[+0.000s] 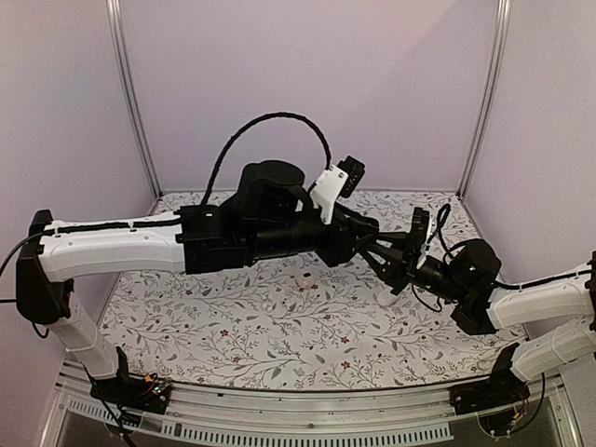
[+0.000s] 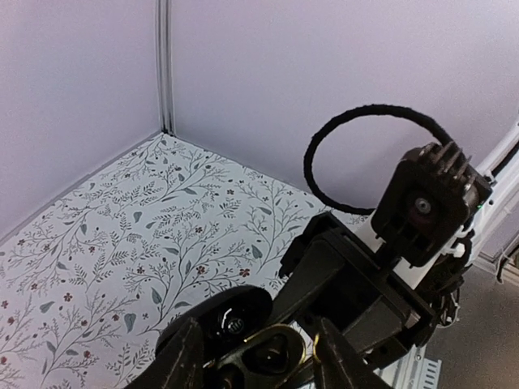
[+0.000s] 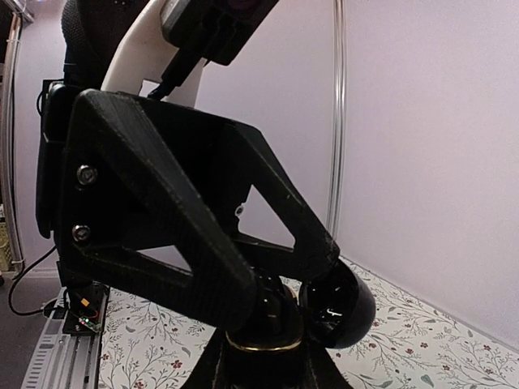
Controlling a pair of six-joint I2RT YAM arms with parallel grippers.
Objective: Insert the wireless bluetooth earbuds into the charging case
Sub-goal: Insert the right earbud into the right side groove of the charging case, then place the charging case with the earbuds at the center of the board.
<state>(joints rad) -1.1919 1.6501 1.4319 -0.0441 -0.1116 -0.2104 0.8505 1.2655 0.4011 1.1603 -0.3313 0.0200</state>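
Two arms meet in mid-air over the middle of the table (image 1: 214,317). The left arm (image 1: 112,244) stretches out almost level from its base at the near left, forearm and wrist in one long line pointing right. The right arm (image 1: 535,300) comes in lower from the near right, elbow bent, wrist angled up and to the left. Their tips come together nose to nose, well above the patterned top.

Between them hangs the black case (image 3: 268,320), its gold rim showing and its rounded lid (image 3: 336,304) tipped open to one side. The left gripper (image 2: 263,361) is opening around it: its fingers (image 2: 185,356) sit on either side of the case. The right gripper (image 3: 263,369) comes at the case from the opposite side. Its fingers (image 3: 209,374) just show at the bottom of its own view, hugging the lower part of the case. Whether they actually pinch it, I cannot tell.

I cannot make out an earbud in the case. Down on the table, under the left wrist, lie two small white things (image 1: 303,279) and (image 1: 270,303), a little apart and too small to name.
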